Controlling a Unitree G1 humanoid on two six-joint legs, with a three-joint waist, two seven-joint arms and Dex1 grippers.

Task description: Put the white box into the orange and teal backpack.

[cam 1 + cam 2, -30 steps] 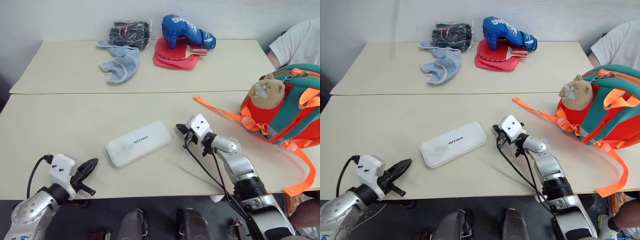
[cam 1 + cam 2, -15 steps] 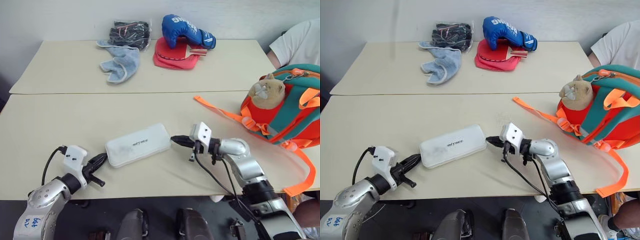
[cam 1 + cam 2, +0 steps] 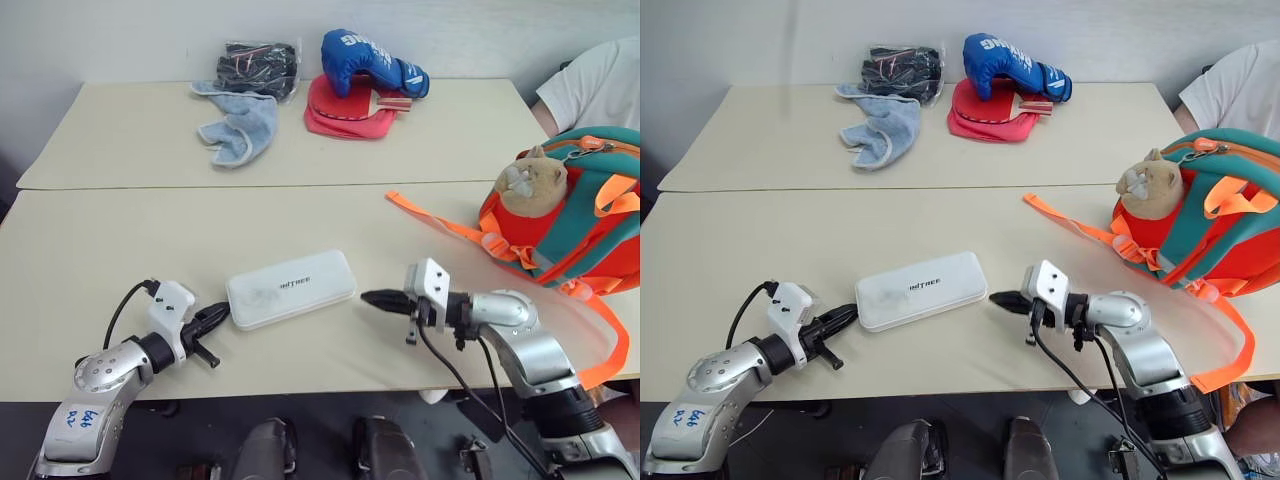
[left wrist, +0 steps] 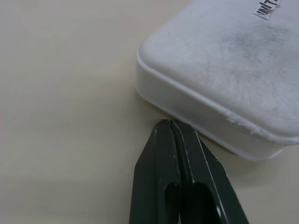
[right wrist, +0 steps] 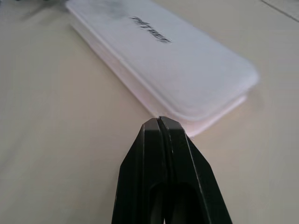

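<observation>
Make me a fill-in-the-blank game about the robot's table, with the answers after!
1. The white box lies flat between the robot's two ____.
2. The fingers of the left hand and of the right hand are both ____.
3. The tan plush animal sits on the orange and teal ____.
4. The boxing glove on the far table is coloured ____.

Missing words: hands; shut; backpack; blue
</observation>
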